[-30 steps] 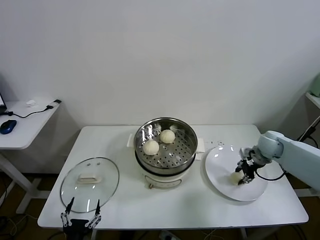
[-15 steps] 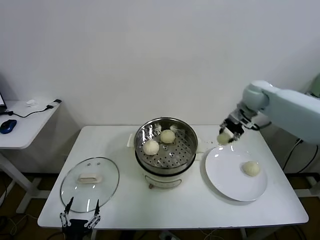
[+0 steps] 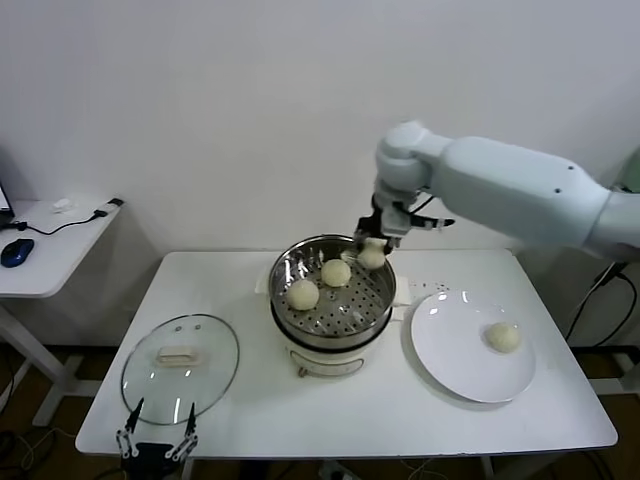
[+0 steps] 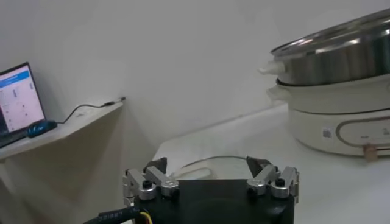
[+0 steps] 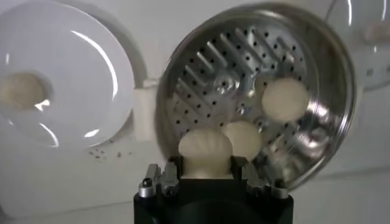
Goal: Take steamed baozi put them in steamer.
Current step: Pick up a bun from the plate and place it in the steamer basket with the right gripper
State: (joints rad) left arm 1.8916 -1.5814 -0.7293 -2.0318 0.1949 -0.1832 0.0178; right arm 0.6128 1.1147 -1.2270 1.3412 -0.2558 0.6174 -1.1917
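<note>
The steamer (image 3: 332, 325) stands mid-table with two baozi on its perforated floor, one (image 3: 302, 294) near the front left and one (image 3: 335, 272) behind it. My right gripper (image 3: 373, 252) is shut on a third baozi (image 5: 205, 152) and holds it above the steamer's back right rim. In the right wrist view the steamer (image 5: 332, 79) lies below with its two baozi (image 5: 284, 99) (image 5: 244, 135). A fourth baozi (image 3: 503, 337) lies on the white plate (image 3: 450, 350); it also shows in the right wrist view (image 5: 21, 91). My left gripper (image 3: 158, 440) is open and parked at the table's front left.
The glass lid (image 3: 180, 358) with a white handle lies on the table left of the steamer, just beyond the left gripper. A side desk (image 3: 45, 250) with a mouse and cables stands at the far left. The wall is close behind the table.
My right gripper lifted a baozi off the plate and carried it left, from above the plate to over the steamer's back right rim. The left arm has not moved.
</note>
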